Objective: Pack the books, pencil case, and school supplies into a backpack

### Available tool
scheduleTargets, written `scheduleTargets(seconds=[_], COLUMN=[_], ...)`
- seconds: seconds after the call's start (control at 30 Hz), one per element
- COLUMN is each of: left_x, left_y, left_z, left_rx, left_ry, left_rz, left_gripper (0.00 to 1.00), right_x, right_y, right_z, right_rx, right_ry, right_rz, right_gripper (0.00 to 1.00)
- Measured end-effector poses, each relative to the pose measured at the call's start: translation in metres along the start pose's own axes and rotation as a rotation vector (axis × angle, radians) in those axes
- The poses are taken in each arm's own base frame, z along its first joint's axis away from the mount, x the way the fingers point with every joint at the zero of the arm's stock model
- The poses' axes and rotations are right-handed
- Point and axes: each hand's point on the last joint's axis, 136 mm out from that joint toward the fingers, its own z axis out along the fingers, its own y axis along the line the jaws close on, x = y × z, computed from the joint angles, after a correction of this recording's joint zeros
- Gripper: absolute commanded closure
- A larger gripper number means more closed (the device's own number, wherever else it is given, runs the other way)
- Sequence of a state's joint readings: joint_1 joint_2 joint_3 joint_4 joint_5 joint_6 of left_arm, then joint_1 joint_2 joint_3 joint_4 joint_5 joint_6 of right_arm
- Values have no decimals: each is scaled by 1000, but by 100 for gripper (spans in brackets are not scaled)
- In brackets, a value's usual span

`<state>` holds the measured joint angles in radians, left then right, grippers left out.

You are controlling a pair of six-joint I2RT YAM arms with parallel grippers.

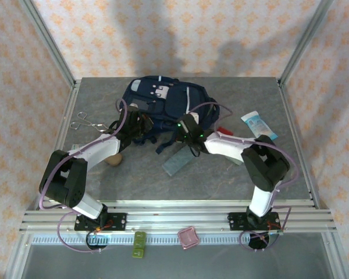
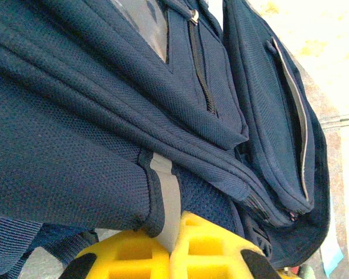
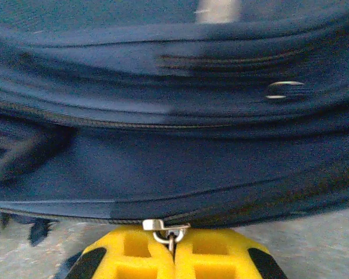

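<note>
Grey desk (image 1: 221, 174), backpack (image 1: 163, 99) lying at back centre, zip looks shut. Left gripper (image 2: 171, 247) is clenched on a grey-trimmed fabric fold of the bag. Right gripper (image 3: 173, 250) is clenched on the zipper pull (image 3: 166, 228).

Risks:
- The pull is tiny and barely between the pads, so it could pop out under load.
- If the left pinch on soft fabric slips, the whole bag drags instead of unzipping.
- Pencil case (image 1: 177, 161) lies just beside the right arm, so a sweep could knock it.

Left arm (image 1: 96, 149), right arm (image 1: 228, 145): black joints, white links | lilac cables (image 1: 125, 115) looping alongside | end effector fingers (image 2: 128, 256) yellow, black-edged | green wrist light (image 1: 201, 135)
</note>
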<state>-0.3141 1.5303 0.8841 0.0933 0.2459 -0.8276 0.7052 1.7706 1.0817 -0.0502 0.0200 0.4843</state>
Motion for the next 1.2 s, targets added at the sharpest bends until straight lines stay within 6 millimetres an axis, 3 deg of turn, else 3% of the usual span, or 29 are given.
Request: scheduleTargets(seconds=[0.2, 0.3, 0.47, 0.63, 0.67, 0.73, 0.77, 0.87, 1.0, 1.2], left_x=[-2, -3, -16, -53, -60, -74, -80, -87, -74, -22], left_y=[3, 3, 4, 4, 3, -2, -4, -9, -10, 3], left_z=[1, 2, 13, 31, 35, 41, 42, 37, 19, -13], left_rx=[-11, -15, -54, -133, -140, -146, -144, -128, -75, -17], left_ry=[-9, -11, -27, -96, -106, -129, -140, -156, -142, -72], left_rz=[24, 35, 54, 81, 86, 96, 94, 83, 72, 44], left_gripper=[100, 100, 100, 100, 94, 61, 51, 38, 37, 33], right_x=[-10, -16, -6, 10, 10, 10, 10, 16, 26, 32], right_y=[-43, -55, -43, -4, 4, 22, 29, 45, 51, 54], right_z=[-18, -24, -30, -38, -39, -39, -39, -34, -23, -17], right_rx=[75, 103, 91, -1, -24, -74, -93, -147, -170, -180], right_ry=[-9, -18, 3, 42, 46, 58, 63, 94, 131, 160], right_rz=[30, 24, -48, -113, -116, -117, -113, -99, -87, -84], right_gripper=[100, 100, 100, 100, 100, 100, 100, 100, 100, 100])
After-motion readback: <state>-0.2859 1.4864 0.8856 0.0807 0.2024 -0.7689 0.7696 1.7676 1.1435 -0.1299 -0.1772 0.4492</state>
